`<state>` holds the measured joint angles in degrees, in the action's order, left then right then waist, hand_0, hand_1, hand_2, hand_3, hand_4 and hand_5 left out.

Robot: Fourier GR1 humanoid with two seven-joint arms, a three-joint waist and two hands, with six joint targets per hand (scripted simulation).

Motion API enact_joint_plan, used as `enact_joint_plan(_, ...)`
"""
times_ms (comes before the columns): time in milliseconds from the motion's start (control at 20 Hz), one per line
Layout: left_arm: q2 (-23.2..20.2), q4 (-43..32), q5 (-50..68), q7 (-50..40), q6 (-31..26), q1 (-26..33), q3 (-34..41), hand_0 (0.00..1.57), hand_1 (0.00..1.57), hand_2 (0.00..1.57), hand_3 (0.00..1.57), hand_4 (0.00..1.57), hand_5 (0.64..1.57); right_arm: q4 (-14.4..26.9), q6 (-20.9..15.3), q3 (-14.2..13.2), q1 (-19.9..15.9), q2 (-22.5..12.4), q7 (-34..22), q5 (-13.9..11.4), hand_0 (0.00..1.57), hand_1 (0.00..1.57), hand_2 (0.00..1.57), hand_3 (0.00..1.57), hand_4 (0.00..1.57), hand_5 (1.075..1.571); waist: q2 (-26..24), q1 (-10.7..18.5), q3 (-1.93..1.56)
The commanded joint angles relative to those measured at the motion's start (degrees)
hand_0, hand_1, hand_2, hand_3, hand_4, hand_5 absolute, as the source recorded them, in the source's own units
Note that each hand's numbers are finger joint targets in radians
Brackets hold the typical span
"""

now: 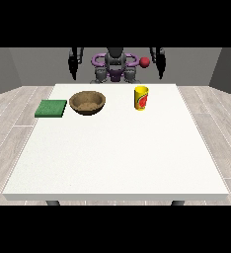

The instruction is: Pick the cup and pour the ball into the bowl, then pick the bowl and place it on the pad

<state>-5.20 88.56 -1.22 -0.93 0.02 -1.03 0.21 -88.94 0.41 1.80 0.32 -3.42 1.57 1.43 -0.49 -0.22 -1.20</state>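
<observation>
Quick headcount on the white table: one brown bowl, one yellow cup with a red mark on its side, and one green pad. There's also one red ball showing up by the robot. One robot, two dark hands, one at the view's left and one at the view's right.

Robot stands behind the far edge, torso upright, head out of view. Both arms hang down at its sides, roughly vertical, not reaching forward. Hand at the view's left hangs low beside the hip, black, pointing downward. Hand at the view's right hangs the same way, pointing downward, a mirror pose. Both hands well apart, one either side of the torso. Neither touches anything. Finger pose too small to tell on either hand.
</observation>
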Motion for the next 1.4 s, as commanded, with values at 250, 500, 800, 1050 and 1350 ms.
enact_joint_plan(250,-2.63,6.35,0.90,-5.83,-0.81,-1.57,0.75,0.00,0.00,0.00,0.00,0.00,1.557,-6.07,-0.26,-0.99,-0.81,-2.79,-6.13,0.04,0.00,0.00,0.00,0.00,0.00,1.569,-16.14,-0.62,1.14)
enact_joint_plan(500,-3.40,11.50,11.49,-14.48,-0.72,-7.69,8.36,0.00,0.00,0.00,0.00,0.00,1.554,-5.05,11.73,-12.81,2.56,-11.75,-3.28,12.98,0.00,0.00,0.00,0.00,0.00,1.570,-10.02,-1.80,1.16)
enact_joint_plan(800,-5.93,3.08,14.31,2.52,-6.85,-5.34,15.05,0.00,0.00,0.00,0.00,0.00,1.544,-8.32,10.14,-12.77,-0.95,-9.35,-2.95,12.66,0.00,0.00,0.00,0.00,0.00,1.570,-1.10,-3.04,1.22)
enact_joint_plan(1050,-4.01,0.23,10.46,5.13,-3.14,-11.58,12.56,0.00,0.00,0.00,0.00,0.00,1.528,-6.01,9.58,-10.10,-2.25,-6.79,1.56,8.38,0.00,0.00,0.00,0.00,0.00,1.570,2.99,-3.74,1.20)
enact_joint_plan(1350,-1.40,-8.98,6.85,21.02,-4.96,-7.71,11.46,0.00,0.00,0.00,0.00,0.00,1.526,-0.89,13.95,-13.35,-1.18,-8.23,8.70,10.08,0.00,0.00,0.00,0.00,0.00,1.571,6.38,-4.32,1.20)
